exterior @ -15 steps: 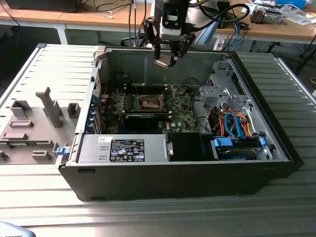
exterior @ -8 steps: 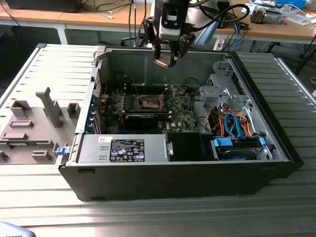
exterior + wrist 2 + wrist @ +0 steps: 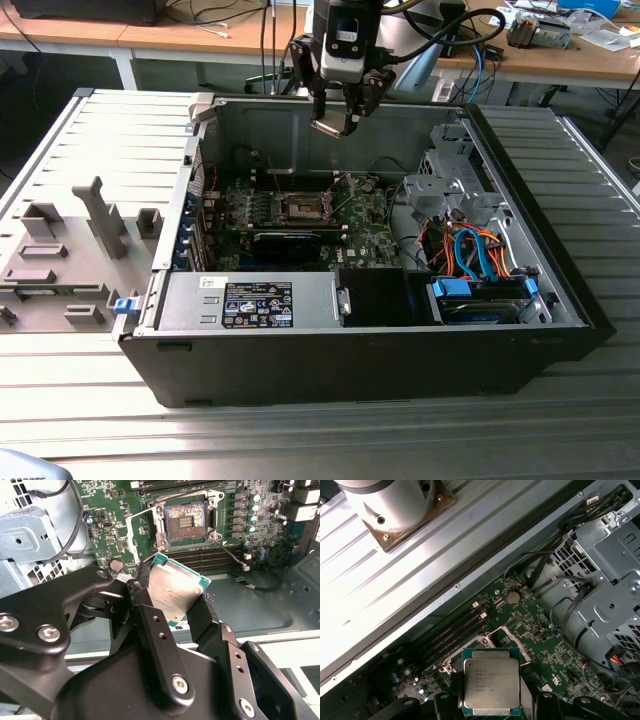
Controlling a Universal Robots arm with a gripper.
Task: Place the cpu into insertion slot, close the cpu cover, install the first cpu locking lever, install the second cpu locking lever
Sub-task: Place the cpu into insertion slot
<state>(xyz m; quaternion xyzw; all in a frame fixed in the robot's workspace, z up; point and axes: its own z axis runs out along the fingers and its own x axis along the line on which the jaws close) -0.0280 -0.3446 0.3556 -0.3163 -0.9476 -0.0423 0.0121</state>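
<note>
An open computer case is shown lying on its side, with a green circuit board exposed inside it. The gripper is seen well above the insertion slot, about level with the case wall beyond the slot. Its two black fingers are set wide apart, and the cpu is pinched between them by two opposite edges. The chip's silvery top is turned towards the wrist cameras.

In the first wrist view the cpu is seen directly in front of the slot, and part of the slot's shiny rim is hidden behind it. In the second wrist view the slot's dark centre is uncovered, well apart from the chip. Thin wire rods beside the slot, probably the locking levers, seem to be swung clear, though this is hard to make out.

The step in hand is judged to be the carrying of the chip down to the slot. For it to be done well, the chip should be kept level. Its edges should be squared with the rim of the slot, and its corners matched to those of the slot. It should be set down without pressure, since the contacts in the slot are likely to be bent easily. Whether the chip is level with the slot cannot be judged from these views.
</note>
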